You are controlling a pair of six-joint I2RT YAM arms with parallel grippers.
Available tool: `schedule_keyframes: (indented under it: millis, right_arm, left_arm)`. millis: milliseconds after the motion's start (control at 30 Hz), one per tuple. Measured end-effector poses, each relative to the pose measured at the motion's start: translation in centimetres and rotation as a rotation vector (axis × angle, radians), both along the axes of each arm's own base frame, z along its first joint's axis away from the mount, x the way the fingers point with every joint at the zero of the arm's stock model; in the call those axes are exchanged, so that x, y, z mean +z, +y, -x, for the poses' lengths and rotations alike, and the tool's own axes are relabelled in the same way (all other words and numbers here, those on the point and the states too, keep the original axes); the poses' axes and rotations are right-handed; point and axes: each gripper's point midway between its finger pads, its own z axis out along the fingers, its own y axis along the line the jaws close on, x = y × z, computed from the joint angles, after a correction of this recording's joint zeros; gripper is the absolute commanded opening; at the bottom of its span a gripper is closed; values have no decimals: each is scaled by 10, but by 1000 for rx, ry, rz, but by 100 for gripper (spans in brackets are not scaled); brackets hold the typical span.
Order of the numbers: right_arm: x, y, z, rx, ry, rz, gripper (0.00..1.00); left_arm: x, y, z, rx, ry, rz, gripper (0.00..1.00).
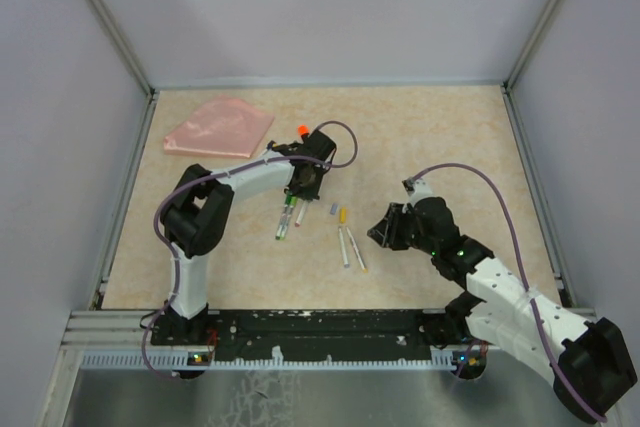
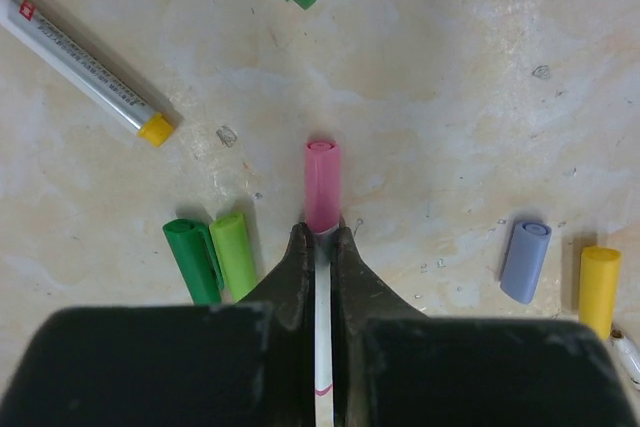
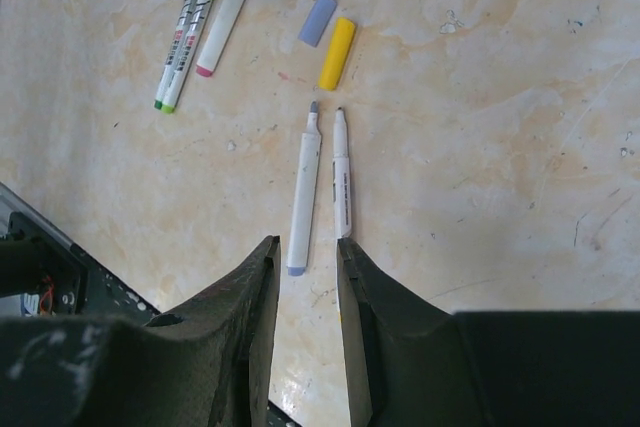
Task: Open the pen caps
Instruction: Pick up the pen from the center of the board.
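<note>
— Where is the pink cap (image 2: 322,187)?

— It juts straight out past my left fingertips. My left gripper (image 2: 320,235) is clenched on the white barrel (image 2: 321,347) right behind it, with the cap on the pen.

— What room is there around it?

— Ahead of the cap the table (image 2: 430,97) is bare for a short stretch, then comes a green-ended marker. A dark green cap (image 2: 192,259) and a light green cap (image 2: 234,252) lie just beside one finger. A blue cap (image 2: 525,260) and a yellow cap (image 2: 599,287) lie apart on the other side.

— And your right side?

— My right gripper (image 3: 306,244) hangs with its fingers parted, grasping nothing, by the near ends of two uncapped pens (image 3: 303,192). The walls (image 1: 300,7) stand well apart from both hands.
</note>
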Motion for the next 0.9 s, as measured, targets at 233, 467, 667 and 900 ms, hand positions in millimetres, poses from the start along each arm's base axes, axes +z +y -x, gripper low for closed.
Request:
schedule_keyframes:
  millis: [233, 467, 667, 900]
  right_arm:
    - [3, 4, 3, 33, -5, -14, 38]
    - [19, 17, 5, 96, -50, -75, 60]
    - [74, 40, 3, 202, -196, -214, 62]
    - [137, 59, 3, 289, -346, -373, 64]
  left_arm:
    - [4, -4, 3, -6, 8, 28, 0]
    - [47, -5, 19, -1, -30, 148, 0]
    - [118, -12, 37, -29, -165, 404, 0]
    - [196, -15, 72, -89, -375, 802, 0]
